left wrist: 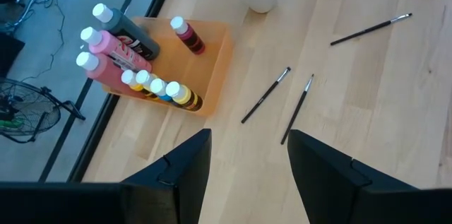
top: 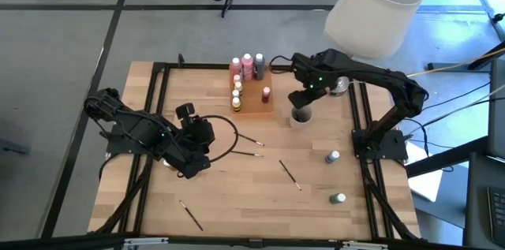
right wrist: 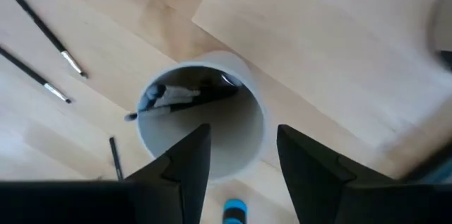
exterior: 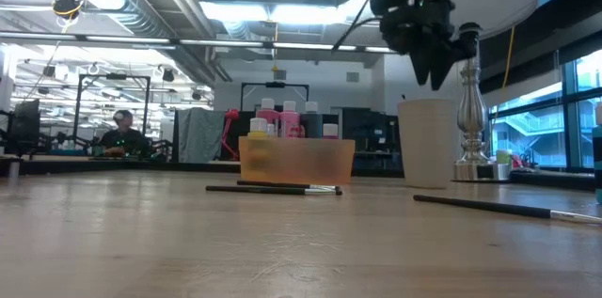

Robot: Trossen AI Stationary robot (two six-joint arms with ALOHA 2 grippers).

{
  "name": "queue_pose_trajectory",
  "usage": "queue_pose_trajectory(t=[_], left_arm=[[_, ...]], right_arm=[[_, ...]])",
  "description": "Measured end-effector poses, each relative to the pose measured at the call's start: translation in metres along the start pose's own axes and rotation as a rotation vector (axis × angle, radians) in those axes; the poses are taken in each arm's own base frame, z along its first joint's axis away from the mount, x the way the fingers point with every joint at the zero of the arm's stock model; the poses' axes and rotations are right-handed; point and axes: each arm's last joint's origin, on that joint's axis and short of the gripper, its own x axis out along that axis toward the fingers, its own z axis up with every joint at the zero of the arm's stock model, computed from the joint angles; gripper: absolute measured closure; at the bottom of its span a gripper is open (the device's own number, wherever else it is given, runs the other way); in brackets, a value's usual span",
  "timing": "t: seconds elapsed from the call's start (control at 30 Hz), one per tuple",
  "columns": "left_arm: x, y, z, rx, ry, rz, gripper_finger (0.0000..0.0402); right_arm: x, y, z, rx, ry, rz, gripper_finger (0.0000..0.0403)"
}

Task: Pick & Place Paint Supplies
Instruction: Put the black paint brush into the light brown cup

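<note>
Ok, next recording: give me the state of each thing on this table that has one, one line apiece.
Translucent orange tray: flat on the table, bottles standing in it.
Capped paint bottles: upright in the tray.
Round grey cup: upright, a dark-handled brush lying inside.
Two loose small bottles: on the table, outside the tray.
Thin dark paintbrushes: lying loose on the table.
Right gripper: open, empty, above the cup.
Left gripper: open, empty.

An orange tray (exterior: pixel 296 160) sits mid-table, packed with paint bottles (exterior: pixel 282 119), pink and yellow ones showing over its rim. Two brushes (exterior: pixel 273 188) lie just before it, another brush (exterior: pixel 499 208) off to the right. A pale cup (exterior: pixel 428 143) stands right of the tray, with the right gripper (exterior: pixel 435 72) hanging above it, fingers pointing down. A lamp (exterior: pixel 473 119) rises behind.
</note>
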Motion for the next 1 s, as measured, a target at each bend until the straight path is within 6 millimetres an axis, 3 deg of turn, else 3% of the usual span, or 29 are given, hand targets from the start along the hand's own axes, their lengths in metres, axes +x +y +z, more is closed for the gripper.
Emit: queue_pose_trajectory(t=[0.3,0.6,0.77,1.0], left_arm=[[0.0,0.0,0.0,0.005,0.0,0.0,0.0217],[-0.001,0.001,0.0,0.072,-0.002,-0.002,0.0217],[-0.006,0.007,-0.001,0.11,-0.012,-0.015,0.0217],[-0.008,0.01,-0.002,0.208,-0.012,-0.028,0.0217]], right_arm=[[-0.061,0.006,-0.013,-0.04,-0.017,-0.02,0.0235],[-0.121,0.046,-0.05,-0.223,-0.023,0.385,0.0235],[-0.133,0.074,-0.084,-0.336,0.05,0.482,0.0235],[-0.13,0.11,-0.135,-0.438,0.119,0.498,0.0235]])
